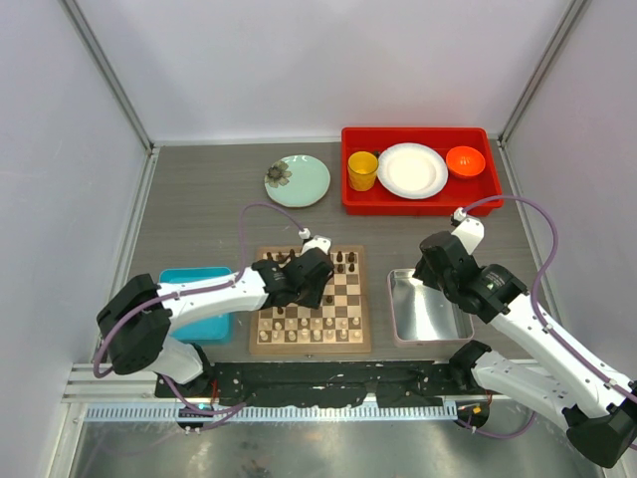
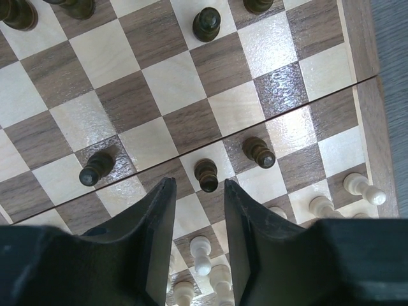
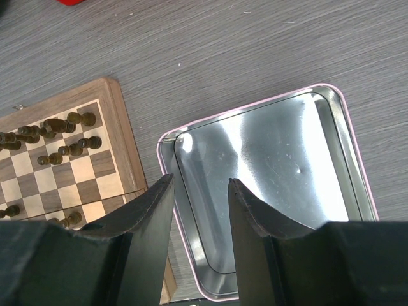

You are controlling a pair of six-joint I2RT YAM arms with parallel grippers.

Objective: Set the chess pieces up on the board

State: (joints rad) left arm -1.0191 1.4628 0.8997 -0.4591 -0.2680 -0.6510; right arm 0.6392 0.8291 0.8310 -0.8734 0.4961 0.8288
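Note:
The wooden chessboard (image 1: 353, 299) lies at the near middle of the table; it also shows in the left wrist view (image 2: 191, 121) and at the left of the right wrist view (image 3: 118, 146). Dark brown chess pieces (image 1: 343, 261) stand along its far rows, cream ones (image 1: 309, 334) along its near rows. My left gripper (image 2: 199, 186) is open and empty, hovering over the board's middle just short of a dark pawn (image 2: 206, 174); two more dark pawns (image 2: 259, 152) stand beside it. My right gripper (image 3: 199, 185) is open and empty above the silver tray (image 3: 274, 159).
The silver tray (image 1: 428, 311) sits right of the board and holds nothing visible. A blue tray (image 1: 199, 309) lies left, under the left arm. At the back are a green plate (image 1: 299, 181) and a red bin (image 1: 423, 199) with a yellow cup, white plate and orange bowl.

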